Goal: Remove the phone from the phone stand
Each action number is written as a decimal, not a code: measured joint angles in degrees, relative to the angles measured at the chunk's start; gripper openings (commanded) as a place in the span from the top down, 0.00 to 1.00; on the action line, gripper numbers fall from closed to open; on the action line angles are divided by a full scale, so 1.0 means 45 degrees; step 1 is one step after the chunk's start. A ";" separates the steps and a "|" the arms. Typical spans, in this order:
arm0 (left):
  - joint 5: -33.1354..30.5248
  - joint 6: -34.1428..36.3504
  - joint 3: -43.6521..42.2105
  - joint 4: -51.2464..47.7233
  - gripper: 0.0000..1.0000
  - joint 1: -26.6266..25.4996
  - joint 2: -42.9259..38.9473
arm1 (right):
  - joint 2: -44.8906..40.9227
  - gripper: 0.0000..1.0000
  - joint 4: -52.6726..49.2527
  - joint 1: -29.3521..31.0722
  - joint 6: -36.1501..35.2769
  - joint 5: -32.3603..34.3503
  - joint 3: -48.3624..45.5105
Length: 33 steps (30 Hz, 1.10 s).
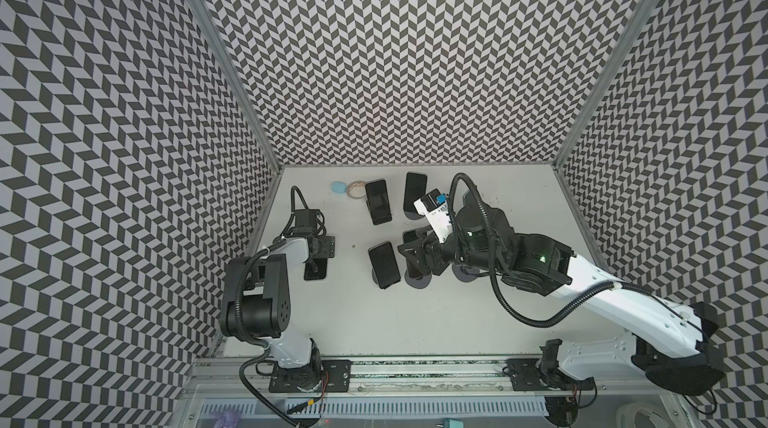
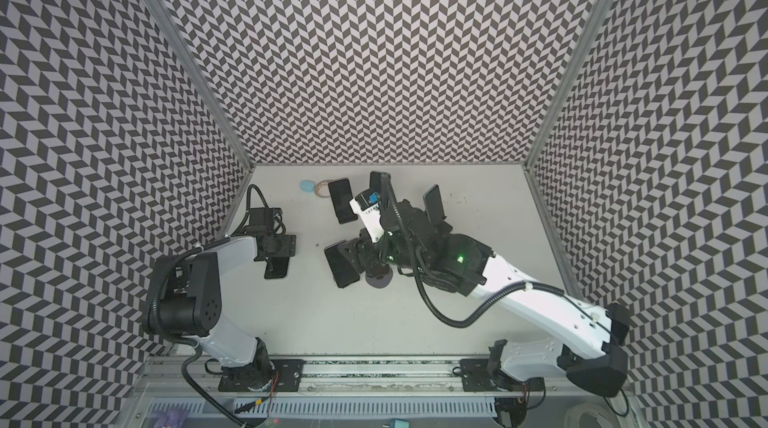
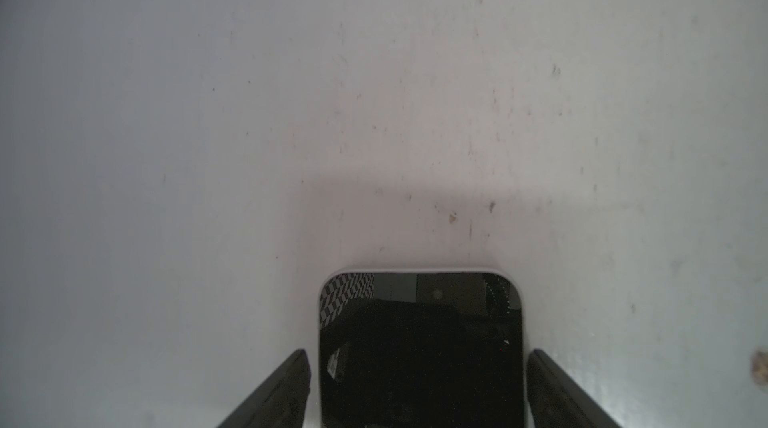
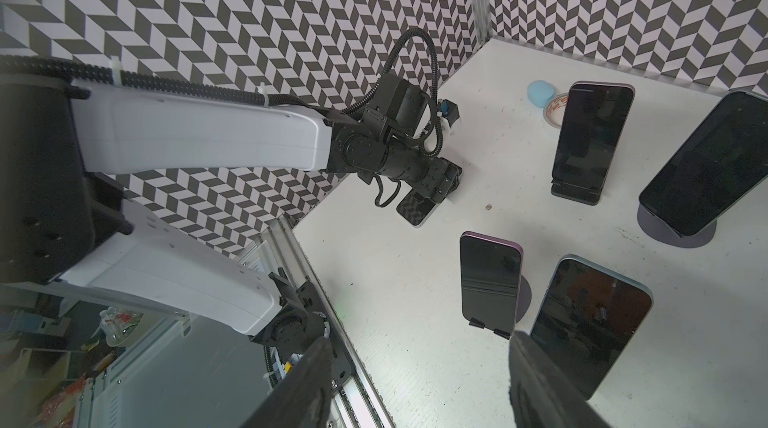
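A dark phone (image 3: 419,363) lies flat on the white table, screen up. My left gripper (image 3: 419,353) straddles it, open, with a thin gap at each finger. In both top views this phone (image 1: 319,276) sits at the left, under the left gripper (image 1: 318,261). Several other dark phones lean on stands mid-table: a purple one (image 4: 490,280) on its phone stand (image 4: 525,293), a teal one (image 4: 590,322), and two farther back (image 4: 590,134) (image 4: 706,164). My right gripper (image 4: 424,384) hangs open and empty beside the teal phone; from above the right gripper (image 1: 409,257) covers that phone.
A blue round lid (image 1: 338,187) and a tape roll (image 1: 356,189) lie at the back left. A round stand base (image 1: 417,282) shows under the right gripper. Chevron walls close three sides and a metal rail (image 1: 415,363) runs along the front.
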 measured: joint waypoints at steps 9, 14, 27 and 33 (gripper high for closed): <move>0.0117 -0.0379 0.0238 -0.0510 0.15 0.0078 -0.0767 | 0.0112 0.33 -0.0199 0.0000 0.0083 0.0340 0.0568; 0.0121 -0.0782 0.1214 -0.0743 0.15 0.0078 -0.2055 | 0.0151 0.31 -0.0505 0.0000 0.0155 0.1073 0.0962; -0.0753 -0.2055 0.3381 -0.0976 0.14 -0.2783 -0.5702 | -0.0364 0.31 -0.1836 0.0000 0.0617 0.3099 0.1472; -0.1355 -0.2278 0.4124 -0.0991 0.14 -0.5270 -0.7111 | -0.0350 0.32 -0.2599 0.0000 0.1384 0.3963 0.2161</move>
